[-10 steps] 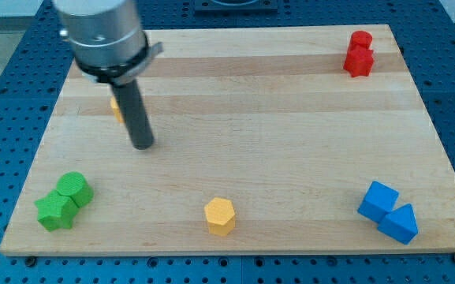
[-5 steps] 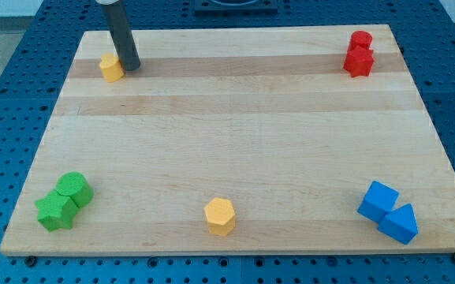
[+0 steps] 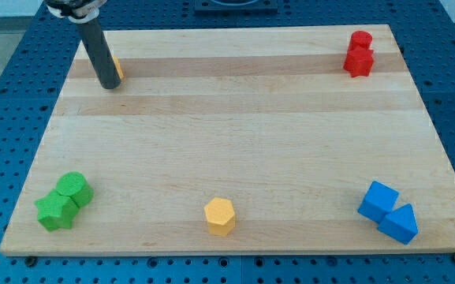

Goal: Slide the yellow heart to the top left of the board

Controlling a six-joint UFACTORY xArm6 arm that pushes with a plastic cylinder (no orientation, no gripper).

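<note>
The yellow heart [image 3: 117, 69] lies near the board's top left corner, mostly hidden behind my dark rod; only a thin yellow sliver shows on the rod's right side. My tip [image 3: 110, 84] rests on the board just in front of and slightly left of the heart, touching or nearly touching it. A yellow hexagon [image 3: 220, 215] sits near the view's bottom edge, in the middle.
Two green blocks [image 3: 64, 201] sit together at the bottom left. Two red blocks [image 3: 359, 54] sit at the top right. A blue cube [image 3: 378, 200] and a blue triangular block [image 3: 400, 223] sit at the bottom right. The wooden board [image 3: 235, 118] lies on a blue pegboard table.
The rod swung from below the heart up to its right side, then over to its left front. The heart moved up toward the top left corner.
</note>
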